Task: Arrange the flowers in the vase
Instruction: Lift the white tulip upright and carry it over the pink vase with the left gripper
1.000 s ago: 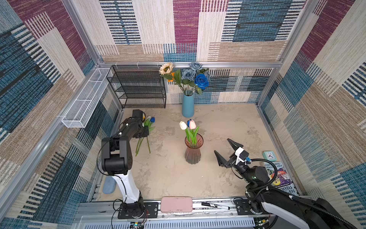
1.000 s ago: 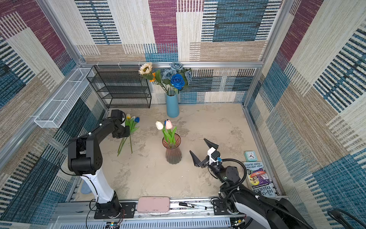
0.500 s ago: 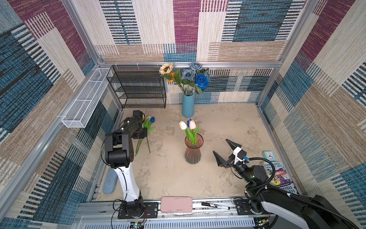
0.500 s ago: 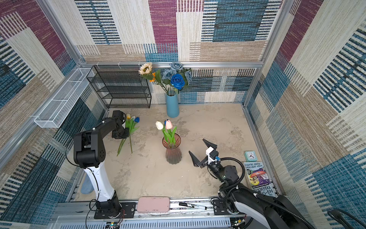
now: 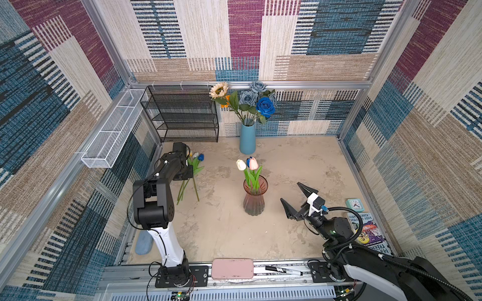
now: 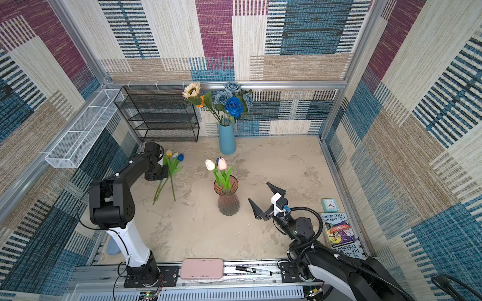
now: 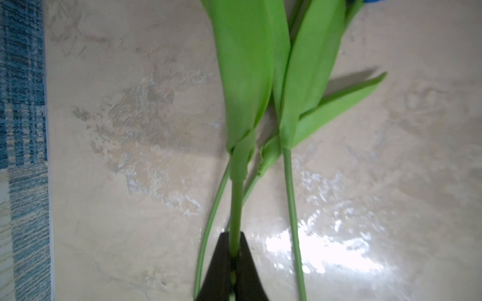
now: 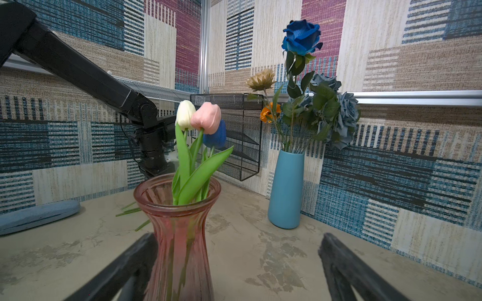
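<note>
Pinching one tulip stem [image 7: 236,208] near the left edge of the tabletop [image 5: 287,161]
Our left pincer [image 7: 233,250] is clamped on it; other stems [image 7: 292,208] lie just beside. We should lift slowly, straight up, so leaves don't drag them. Our right pincer [image 5: 290,191] hangs wide apart beside the pink vase [image 5: 255,200]. The wall [image 7: 23,130] is close; open room lies toward the vase.

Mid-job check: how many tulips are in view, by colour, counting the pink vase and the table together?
White tulips: 2, one in the pink vase, one on the table
Blue tulips: 2, split the same way
Pink tulip: 1, in the pink vase
Yellow tulip: 1, on the table
Total: 6
</note>
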